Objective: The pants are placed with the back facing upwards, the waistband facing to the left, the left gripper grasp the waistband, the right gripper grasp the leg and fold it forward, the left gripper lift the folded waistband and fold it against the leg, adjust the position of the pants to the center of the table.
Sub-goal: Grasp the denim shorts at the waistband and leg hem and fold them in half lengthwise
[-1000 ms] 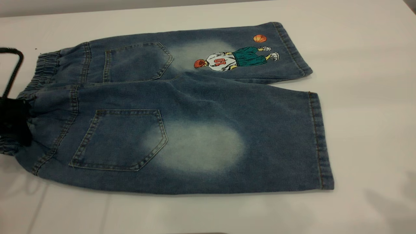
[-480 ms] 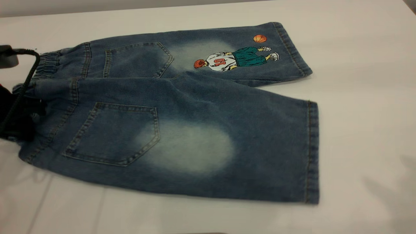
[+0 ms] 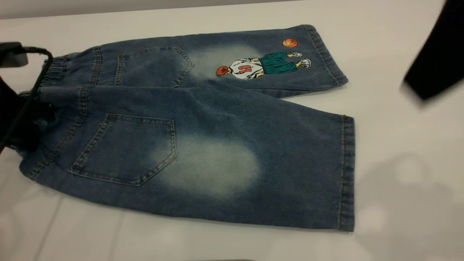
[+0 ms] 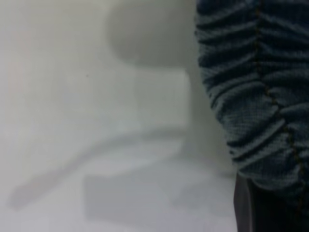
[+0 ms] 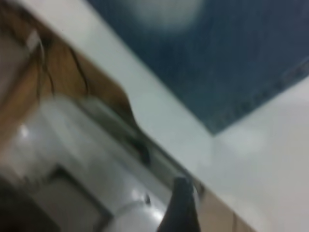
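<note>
- Left gripper (image 3: 21, 127): it sits at the left edge of the exterior view, against the waistband (image 3: 54, 69) of the pants (image 3: 203, 123). The left wrist view shows the gathered elastic close to the camera with one dark finger (image 4: 248, 208) beside it. The fingers pinch the fabric.
- Change at the waistband: compared with one second ago, the waistband corner has been drawn toward the far side and the near edge of the pants has swung. The near side now runs at a slant across the surface (image 3: 380, 36). This suggests the left gripper has some hold on the fabric.
- Pants: they lie flat, back pockets up, waistband to the left, legs spread toward the right. The printed leg (image 3: 261, 61) lies on the far side and has barely shifted.
- Leg (image 3: 253, 163): the plain leg with the pale patch lies on the near side. Its hem (image 3: 346, 174) has moved slightly toward the near side and to the left.
- Right gripper (image 3: 435, 61): it has just entered the upper right of the exterior view, above the surface and well apart from the pants. Half a second ago it was absent. Its finger state cannot be told; the right wrist view shows a single dark tip (image 5: 181, 208) only, with the hem corner beyond.
- Task meaning: the first fold has not begun. The right gripper must reach the leg hem before the fold forward can start.
</note>
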You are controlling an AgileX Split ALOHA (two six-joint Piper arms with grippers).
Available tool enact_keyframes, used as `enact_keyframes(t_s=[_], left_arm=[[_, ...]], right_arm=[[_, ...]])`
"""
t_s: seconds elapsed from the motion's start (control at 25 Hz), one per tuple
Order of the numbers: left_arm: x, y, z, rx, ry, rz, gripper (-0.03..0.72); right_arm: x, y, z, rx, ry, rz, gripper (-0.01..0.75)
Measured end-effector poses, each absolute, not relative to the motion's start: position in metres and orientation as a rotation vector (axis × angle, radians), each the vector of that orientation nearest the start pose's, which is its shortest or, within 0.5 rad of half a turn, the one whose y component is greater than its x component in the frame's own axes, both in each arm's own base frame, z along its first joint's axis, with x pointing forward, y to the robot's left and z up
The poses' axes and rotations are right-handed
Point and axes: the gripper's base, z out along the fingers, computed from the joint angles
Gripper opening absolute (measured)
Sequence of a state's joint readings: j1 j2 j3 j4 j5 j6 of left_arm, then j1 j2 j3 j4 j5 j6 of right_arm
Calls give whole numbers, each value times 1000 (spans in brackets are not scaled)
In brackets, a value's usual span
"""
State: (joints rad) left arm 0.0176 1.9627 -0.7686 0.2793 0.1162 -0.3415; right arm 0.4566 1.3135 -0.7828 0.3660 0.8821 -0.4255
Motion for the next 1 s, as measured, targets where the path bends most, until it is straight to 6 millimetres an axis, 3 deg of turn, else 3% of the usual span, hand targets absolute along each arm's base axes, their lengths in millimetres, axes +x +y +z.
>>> enact_keyframes(t_s=[0.36,0.64,0.8,1.0], left_arm=[[324,13,84,-119,2843,102,95],[335,12,94,-122,2845,125,95],[340,5,99,-92,2842,126,94],[345,-1,103,-73,2836,127,94]], right_arm=[[199,174,159,-1086,2817,126,545],[209,185,104,-1067,2894,59,545],[211,186,86,-1066,2917,47,545],[211,191,81,-1031,2915,82,545]])
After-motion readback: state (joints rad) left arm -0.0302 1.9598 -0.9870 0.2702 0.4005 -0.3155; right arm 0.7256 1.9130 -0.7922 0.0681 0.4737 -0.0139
